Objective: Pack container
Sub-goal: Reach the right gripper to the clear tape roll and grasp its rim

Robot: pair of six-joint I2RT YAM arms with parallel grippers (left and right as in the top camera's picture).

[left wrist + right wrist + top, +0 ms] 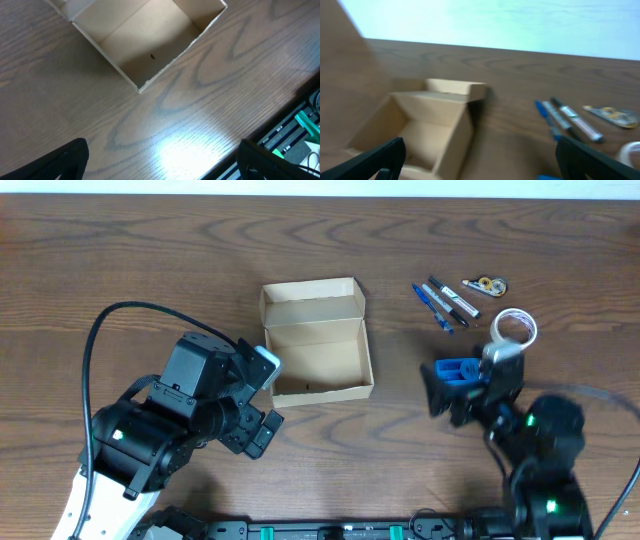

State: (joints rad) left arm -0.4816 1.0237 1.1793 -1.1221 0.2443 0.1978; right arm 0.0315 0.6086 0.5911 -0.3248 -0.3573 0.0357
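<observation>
The wooden counter (150, 250) fills the overhead view, its grain running from 9 to 3 o'clock.

The left arm (150, 430) comes in from 7 o'clock. The left gripper (162, 147) has its fingers spread wide with only bare wood between them. It holds nothing and sits just off the container's 8 o'clock corner, apart from it.

The right arm (545, 450) comes in from 5 o'clock. The right gripper (480, 147) is also spread wide and grips nothing. It faces 10 o'clock, toward the container.

The container (318, 358), a tan cardboard box, sits near the middle of the counter. Its flap lid (308, 292) is folded back toward 12 o'clock. The inside is open to view, with a small dark speck on the floor near the 6 o'clock wall.

A blue packet (457, 370) lies at 4 o'clock from the container, partly hidden by the right gripper's fingers. Whether they touch it cannot be told.

A white tape roll (515, 328) lies flat at 3 o'clock from the container, just past the blue packet.

Three pens (440, 305) lie side by side at 2 o'clock from the container, well apart from it and slanted from 10 to 4 o'clock.

A small tape dispenser (487, 284) lies just beyond the pens, toward 2 o'clock of them.
</observation>
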